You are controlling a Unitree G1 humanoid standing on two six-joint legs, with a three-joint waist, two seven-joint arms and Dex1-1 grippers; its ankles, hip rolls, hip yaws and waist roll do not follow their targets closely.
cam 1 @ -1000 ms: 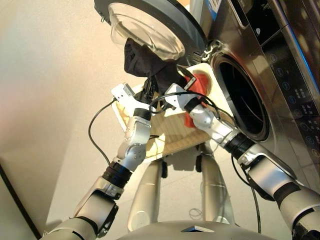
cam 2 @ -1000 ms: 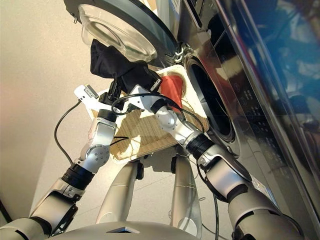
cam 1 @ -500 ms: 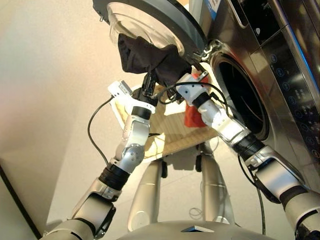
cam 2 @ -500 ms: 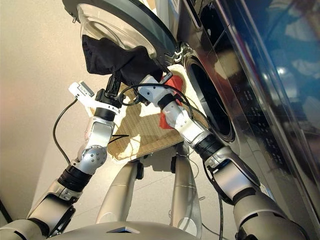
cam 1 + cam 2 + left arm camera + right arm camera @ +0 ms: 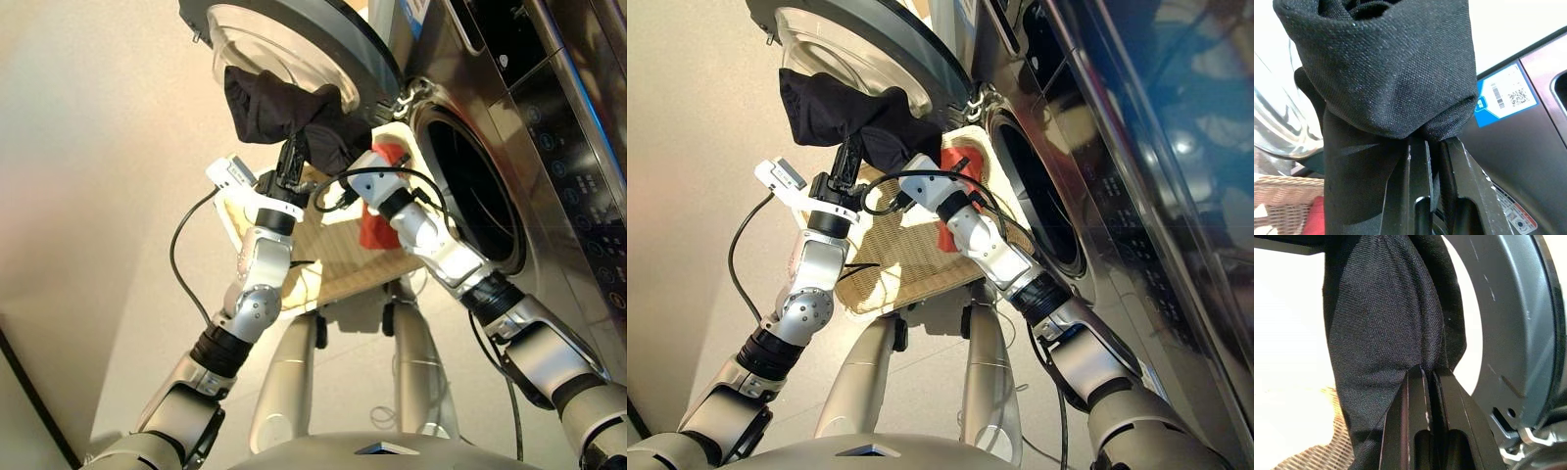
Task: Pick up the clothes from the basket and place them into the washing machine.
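Both claws, left and right, clench one black cloth bundle (mid-carry); next it must swing toward three o'clock into the dark grey front-loader's drum opening.

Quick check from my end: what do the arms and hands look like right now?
Both arms are silver metal with black joint rings. A loose black cable loops beside the left arm, and others coil round the right wrist. The left hand and right hand each have two black fingers.

Matt woven black cloth, coarse wicker basket, glossy metal washing machine.
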